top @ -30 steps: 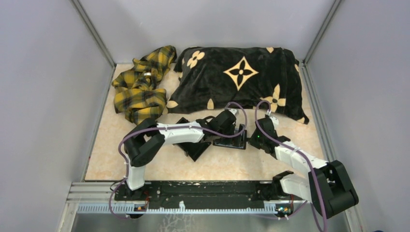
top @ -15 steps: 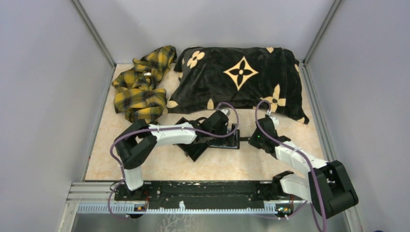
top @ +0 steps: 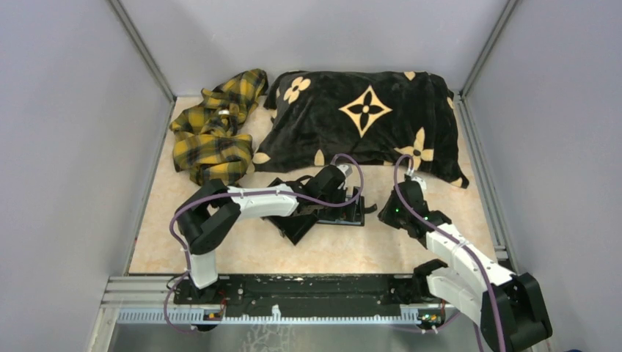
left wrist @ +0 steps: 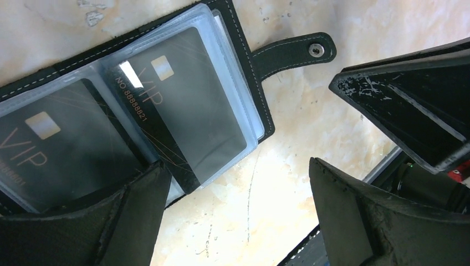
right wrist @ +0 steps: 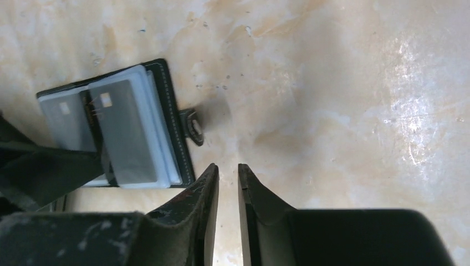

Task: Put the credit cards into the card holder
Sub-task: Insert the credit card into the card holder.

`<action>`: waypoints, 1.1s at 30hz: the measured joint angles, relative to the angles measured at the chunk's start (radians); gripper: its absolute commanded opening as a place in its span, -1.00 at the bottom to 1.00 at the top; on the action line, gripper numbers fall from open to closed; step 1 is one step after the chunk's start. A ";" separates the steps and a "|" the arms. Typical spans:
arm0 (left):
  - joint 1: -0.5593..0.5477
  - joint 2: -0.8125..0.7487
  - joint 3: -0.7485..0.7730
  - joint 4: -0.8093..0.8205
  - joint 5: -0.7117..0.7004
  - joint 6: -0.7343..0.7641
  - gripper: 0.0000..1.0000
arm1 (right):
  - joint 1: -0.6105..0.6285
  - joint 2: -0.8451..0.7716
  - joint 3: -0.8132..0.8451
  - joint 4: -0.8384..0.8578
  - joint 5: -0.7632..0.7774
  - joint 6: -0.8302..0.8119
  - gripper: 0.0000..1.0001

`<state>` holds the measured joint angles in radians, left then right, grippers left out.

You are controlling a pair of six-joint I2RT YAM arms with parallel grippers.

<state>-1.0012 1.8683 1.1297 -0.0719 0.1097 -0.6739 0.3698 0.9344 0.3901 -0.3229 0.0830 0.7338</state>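
The card holder (left wrist: 252,88) lies open on the table, its clear sleeves up and its snap strap (left wrist: 294,50) pointing right. One dark grey credit card (left wrist: 50,149) sits in the left sleeve. A second credit card (left wrist: 188,116) is mostly inside the right sleeve, with a dark strip of its left edge showing outside. My left gripper (left wrist: 238,166) is open wide at the holder's near edge, and its left finger (left wrist: 133,221) overlaps the holder. My right gripper (right wrist: 227,169) stands right of the holder (right wrist: 177,138), its jaws slightly apart with nothing between them.
A black tray (top: 295,229) lies under my left forearm, left of the card holder (top: 350,217). A black pillow with tan flower shapes (top: 363,117) and a crumpled yellow plaid cloth (top: 213,132) fill the back. Grey walls stand close on both sides.
My right gripper has drawn back from the holder to the right, and its jaws have parted a little. My left gripper stays open at the holder, shifted slightly left.
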 measured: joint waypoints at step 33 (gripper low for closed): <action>0.006 -0.059 -0.014 -0.011 -0.088 0.051 0.96 | 0.119 0.267 0.181 0.100 -0.025 -0.017 -0.55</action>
<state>-0.9947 1.8091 1.1156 -0.0830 0.0219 -0.6231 0.4889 1.2011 0.5709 -0.2230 0.0582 0.7166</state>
